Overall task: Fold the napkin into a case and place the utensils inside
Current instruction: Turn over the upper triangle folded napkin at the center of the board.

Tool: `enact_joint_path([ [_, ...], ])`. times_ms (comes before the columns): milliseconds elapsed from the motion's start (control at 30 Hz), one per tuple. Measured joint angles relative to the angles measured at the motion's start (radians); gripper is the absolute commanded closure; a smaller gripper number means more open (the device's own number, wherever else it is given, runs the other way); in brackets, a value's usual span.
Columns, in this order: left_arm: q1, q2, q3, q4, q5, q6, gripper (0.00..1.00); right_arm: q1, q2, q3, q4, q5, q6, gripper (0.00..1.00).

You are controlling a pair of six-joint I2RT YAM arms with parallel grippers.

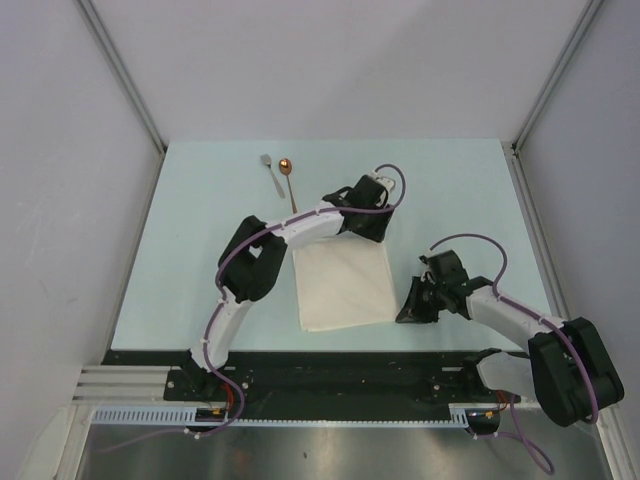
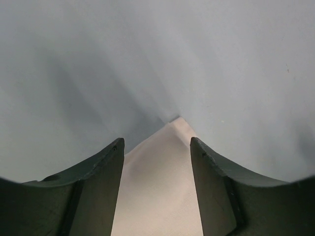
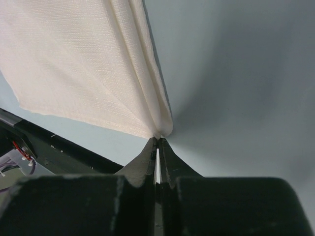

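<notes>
The cream napkin [image 1: 340,287] lies on the pale table as a folded rectangle. My left gripper [image 1: 374,232] hovers over its far right corner. In the left wrist view the left gripper [image 2: 156,142] is open, and the napkin [image 2: 162,191] comes to a point between the two dark fingers [image 2: 98,191] without touching them. My right gripper [image 1: 404,312] is at the near right corner. In the right wrist view the right gripper [image 3: 159,138] is shut, and the napkin [image 3: 88,64] gathers to a pinch at its tips. The fork [image 1: 270,173] and copper-bowled spoon [image 1: 288,178] lie side by side farther back.
White walls [image 1: 80,150] close in the table on the left, back and right. A black rail [image 1: 330,375] with the arm bases runs along the near edge. The left arm's links [image 1: 255,260] reach over the table left of the napkin.
</notes>
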Motion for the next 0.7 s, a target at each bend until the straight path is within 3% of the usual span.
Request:
enact_joint_path([
  [200,0.021,0.027,0.019,-0.003,0.026,0.015,0.52,0.0,-0.009,0.0,-0.009,0.009,0.0,0.93],
  [300,0.026,0.044,0.027,-0.006,0.058,0.014,0.69,0.0,-0.009,0.0,-0.009,0.009,0.0,0.93],
  [333,0.026,0.05,0.029,-0.005,0.068,0.014,0.84,0.0,-0.009,0.0,-0.009,0.01,0.0,0.94],
  [433,0.026,0.056,0.035,-0.005,0.097,0.014,1.0,0.0,-0.009,0.001,-0.009,0.011,0.0,0.95],
  [600,0.025,0.056,0.03,0.025,0.103,0.014,0.97,0.0,-0.009,0.001,-0.01,0.031,0.004,0.97],
  [667,0.025,0.055,0.025,0.039,0.102,0.013,0.76,0.0,-0.01,0.001,-0.01,0.038,0.008,0.91],
  [700,0.025,0.055,0.025,0.04,0.102,0.012,0.59,0.0,-0.01,0.001,-0.01,0.04,0.012,0.87],
])
